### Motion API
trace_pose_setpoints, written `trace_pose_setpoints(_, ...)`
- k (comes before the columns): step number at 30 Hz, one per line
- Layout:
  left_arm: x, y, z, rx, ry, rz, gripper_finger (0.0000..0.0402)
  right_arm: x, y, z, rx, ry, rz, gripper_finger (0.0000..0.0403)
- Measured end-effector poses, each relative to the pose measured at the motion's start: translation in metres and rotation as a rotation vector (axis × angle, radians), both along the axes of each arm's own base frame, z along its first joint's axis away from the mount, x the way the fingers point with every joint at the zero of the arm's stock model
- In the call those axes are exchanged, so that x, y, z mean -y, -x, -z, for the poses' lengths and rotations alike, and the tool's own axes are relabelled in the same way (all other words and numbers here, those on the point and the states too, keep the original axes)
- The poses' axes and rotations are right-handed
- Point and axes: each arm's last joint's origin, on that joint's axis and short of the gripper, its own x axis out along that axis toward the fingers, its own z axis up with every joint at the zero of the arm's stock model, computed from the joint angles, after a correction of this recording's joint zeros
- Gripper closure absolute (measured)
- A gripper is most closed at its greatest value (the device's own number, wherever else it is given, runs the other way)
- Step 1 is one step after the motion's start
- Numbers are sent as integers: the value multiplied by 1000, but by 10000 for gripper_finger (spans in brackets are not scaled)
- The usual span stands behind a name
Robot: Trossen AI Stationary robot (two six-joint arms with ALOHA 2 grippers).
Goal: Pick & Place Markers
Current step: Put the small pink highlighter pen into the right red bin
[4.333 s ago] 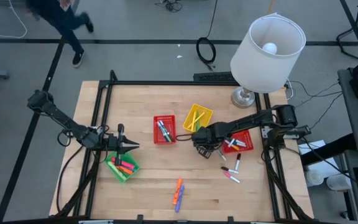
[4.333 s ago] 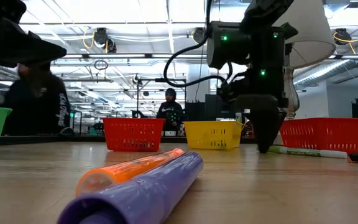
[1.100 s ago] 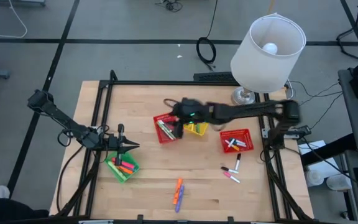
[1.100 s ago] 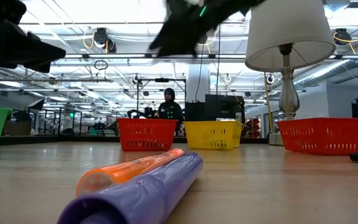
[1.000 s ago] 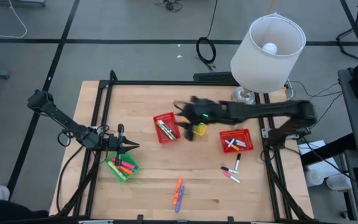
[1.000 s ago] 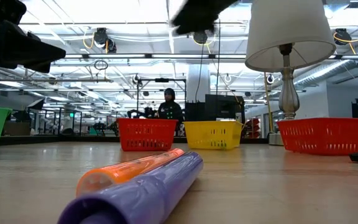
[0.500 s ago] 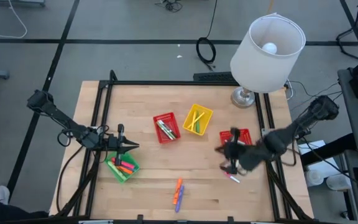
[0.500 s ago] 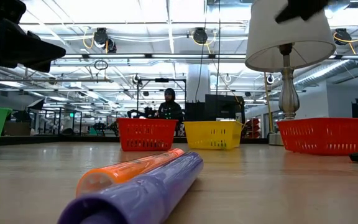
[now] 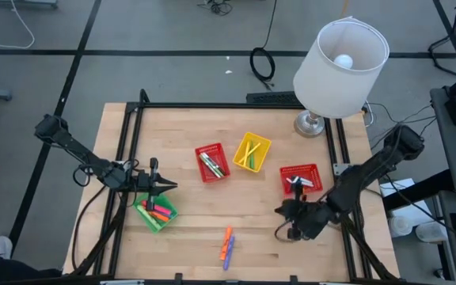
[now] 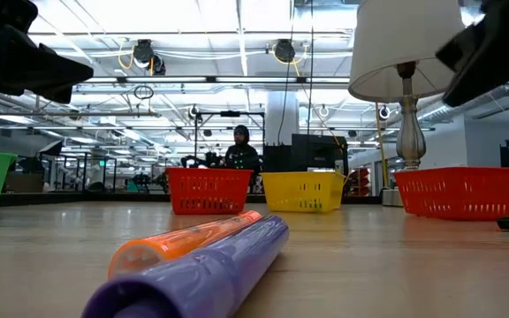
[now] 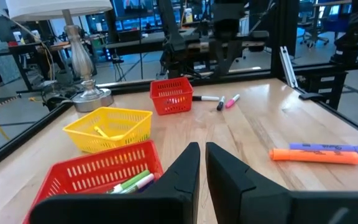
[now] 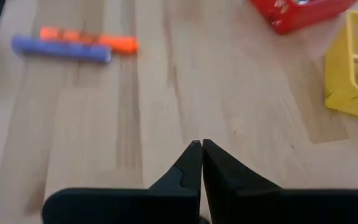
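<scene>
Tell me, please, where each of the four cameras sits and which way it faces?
High: overhead, straight down on the table; both arms show.
Low: at tabletop height, level across an orange marker and purple marker.
Left wrist: past the shut left tool, toward a yellow basket.
Right wrist: over the shut right tool, looking down at bare wood.
Low and right wrist views share both markers.

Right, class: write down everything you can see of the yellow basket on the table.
The yellow basket is a small rectangular tray of plastic mesh with an open top and a solid rim. It sits flat on the wooden table, turned at an angle to the table's edges, between a red basket and another red basket, touching neither. Inside lie a few thin yellow markers. No gripper touches it. The left wrist view shows its latticed walls.
</scene>
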Motion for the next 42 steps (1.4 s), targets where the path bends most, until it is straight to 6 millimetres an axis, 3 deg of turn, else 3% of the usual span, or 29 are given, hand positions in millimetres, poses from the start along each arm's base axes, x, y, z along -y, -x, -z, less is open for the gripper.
trace_pose_setpoints(6,0,0,0,-1,-1,0,371,-41,-17,-28,-296,30,-77,403)
trace_pose_setpoints(10,0,0,0,-3,-1,0,371,-62,-18,-20,-637,-7,43,403)
trace_pose_setpoints(14,0,0,0,-1,-8,0,371,-72,-12,1,-801,-25,149,402)
trace_pose_setpoints(18,0,0,0,0,-9,1,371,-75,-10,9,-789,-30,213,382)
trace_pose_setpoints(26,0,0,-10,86,49,0,371,-72,-11,6,-695,-31,339,275)
trace_pose_setpoints(30,0,0,-10,87,50,0,371,-71,-10,12,-685,-62,385,243)
trace_pose_setpoints(42,0,0,-10,87,52,0,371,-55,7,56,-770,-73,439,267)
